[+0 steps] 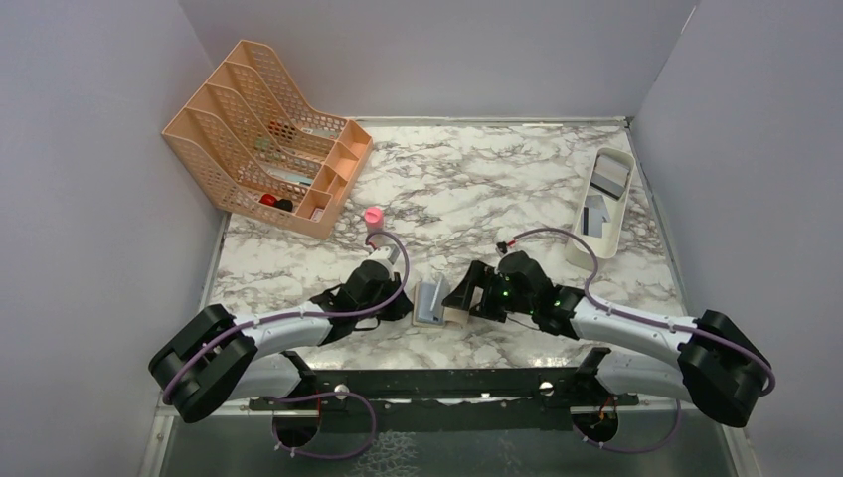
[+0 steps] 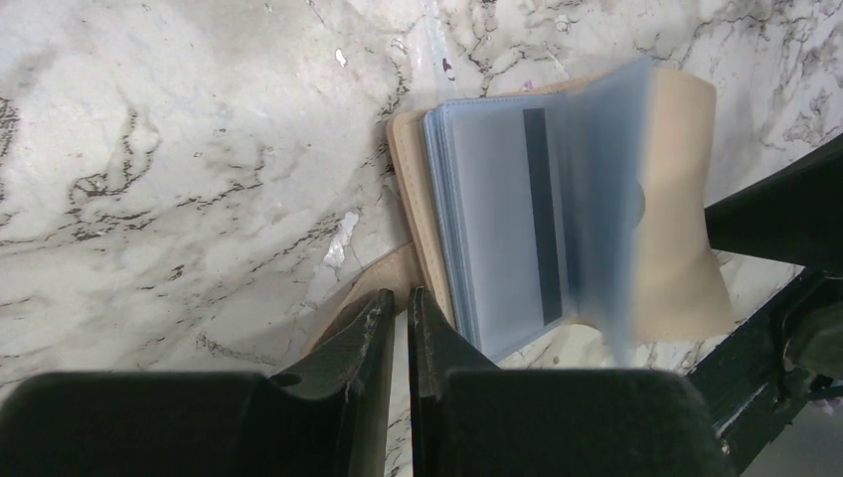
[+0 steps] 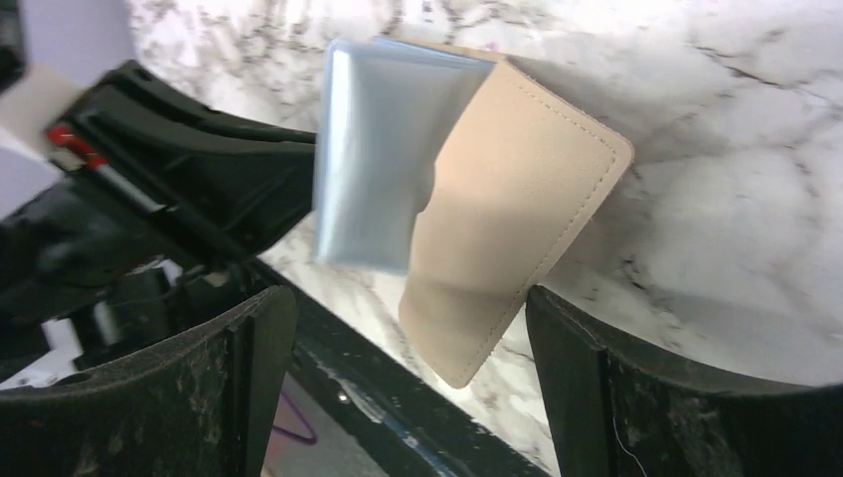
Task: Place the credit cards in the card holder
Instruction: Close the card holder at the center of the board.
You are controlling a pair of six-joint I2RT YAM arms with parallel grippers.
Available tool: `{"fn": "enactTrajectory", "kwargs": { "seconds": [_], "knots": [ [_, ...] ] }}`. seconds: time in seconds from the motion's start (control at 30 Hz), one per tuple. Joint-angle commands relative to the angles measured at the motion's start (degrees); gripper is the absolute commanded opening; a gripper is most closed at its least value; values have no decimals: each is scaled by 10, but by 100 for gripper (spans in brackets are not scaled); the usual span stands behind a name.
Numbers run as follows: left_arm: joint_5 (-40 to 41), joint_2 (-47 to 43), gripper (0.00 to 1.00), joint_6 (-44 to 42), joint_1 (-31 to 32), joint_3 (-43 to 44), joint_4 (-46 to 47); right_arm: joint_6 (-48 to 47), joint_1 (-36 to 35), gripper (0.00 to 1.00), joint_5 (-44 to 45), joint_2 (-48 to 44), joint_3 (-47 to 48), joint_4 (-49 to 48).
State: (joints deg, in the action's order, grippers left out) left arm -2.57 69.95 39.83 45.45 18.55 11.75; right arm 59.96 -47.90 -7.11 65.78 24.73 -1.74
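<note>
The tan folding card holder (image 1: 437,301), lying open on the marble bench (image 1: 477,189) between the clenched left claw (image 2: 401,295) and the released right claw (image 3: 406,298), could be knocked shut if its clear sleeves (image 3: 373,149) are brushed.

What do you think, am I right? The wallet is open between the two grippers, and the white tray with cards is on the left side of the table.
Not quite. The white tray with cards is on the right side of the table, as the top view shows. The wallet part is right.
</note>
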Motion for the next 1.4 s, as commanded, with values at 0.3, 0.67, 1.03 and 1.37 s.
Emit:
{"fn": "enactTrajectory", "kwargs": {
  "seconds": [0.3, 0.67, 1.03, 1.37],
  "knots": [
    [-47, 25, 15, 25, 1, -9, 51, 15, -4, 85, -87, 66, 23, -114],
    [-71, 20, 15, 34, 1, 2, 56, -64, -4, 85, -72, 79, 85, -38],
    [-13, -72, 27, 3, -4, 41, -89, -105, -4, 84, -52, 109, 153, 54],
    [17, -92, 33, -7, -51, 59, -181, -127, -4, 82, -82, 139, 173, 29]
  ]
}}
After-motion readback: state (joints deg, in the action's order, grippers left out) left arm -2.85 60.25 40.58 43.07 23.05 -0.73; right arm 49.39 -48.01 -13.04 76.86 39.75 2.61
